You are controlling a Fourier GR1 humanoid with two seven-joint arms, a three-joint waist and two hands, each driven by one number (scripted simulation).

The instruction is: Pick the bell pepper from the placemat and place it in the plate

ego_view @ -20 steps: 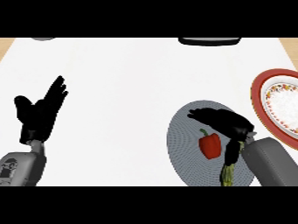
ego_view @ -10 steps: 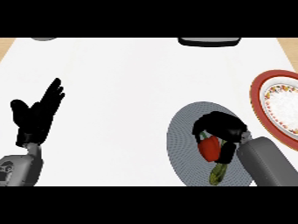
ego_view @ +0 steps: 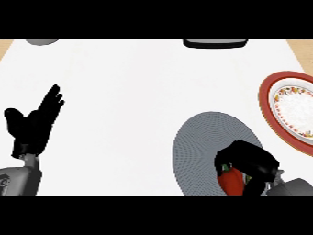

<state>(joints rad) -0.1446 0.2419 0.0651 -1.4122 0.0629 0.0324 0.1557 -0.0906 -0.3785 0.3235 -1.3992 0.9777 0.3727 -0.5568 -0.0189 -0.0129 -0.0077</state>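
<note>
Right hand (ego_view: 248, 161) is curled around the red bell pepper (ego_view: 231, 181), down at the near edge of the grey round placemat (ego_view: 206, 137), so the pepper is partly hidden under the fingers. The red-rimmed patterned plate (ego_view: 272, 120) sits just right of the mat. Left hand (ego_view: 33, 125) rests open at the left, fingers up.

At the lower right, the right hand (ego_view: 248, 161) curls round the red bell pepper (ego_view: 231, 181) over the grey placemat (ego_view: 199, 142). The red-rimmed plate (ego_view: 271, 108) sits at the right edge, apart from the placemat. The left hand (ego_view: 35, 123) rests open at the left, fingers up, on the white counter (ego_view: 138, 92).
</note>
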